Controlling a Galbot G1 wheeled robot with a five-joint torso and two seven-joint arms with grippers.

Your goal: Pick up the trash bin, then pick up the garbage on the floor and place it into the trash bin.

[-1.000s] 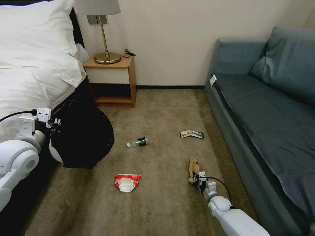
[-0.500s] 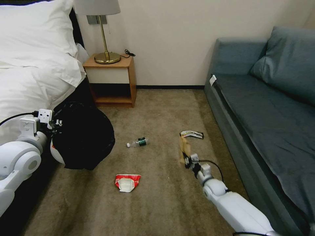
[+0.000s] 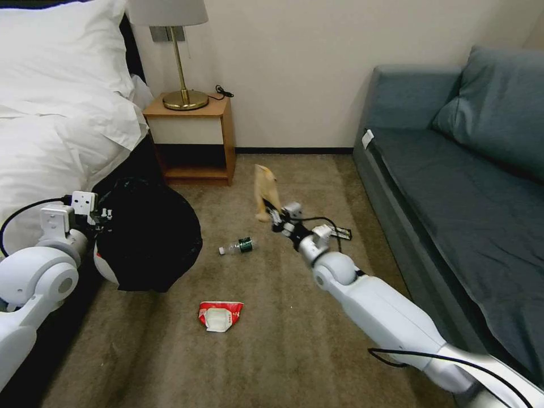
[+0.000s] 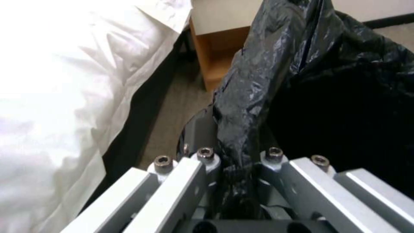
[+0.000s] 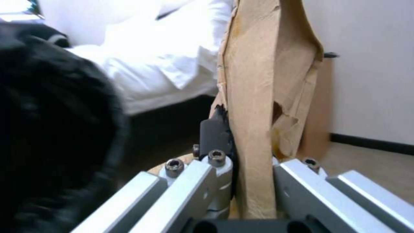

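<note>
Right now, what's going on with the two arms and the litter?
The left claw is clamped on the bag-lined rim of the trash bin, holding it up beside the bed. The right claw grips the crumpled brown paper in the air, above the carpet between the bin and the sofa. The small bottle, the red-and-white packet and the flat wrapper lie on the carpet.

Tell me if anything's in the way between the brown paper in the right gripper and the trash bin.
Nothing visible is. The right gripper holds the brown paper up above the carpet, and the trash bin, held at its rim by the left gripper, lies leftward across open air. The bottle lies lower, on the floor.
</note>
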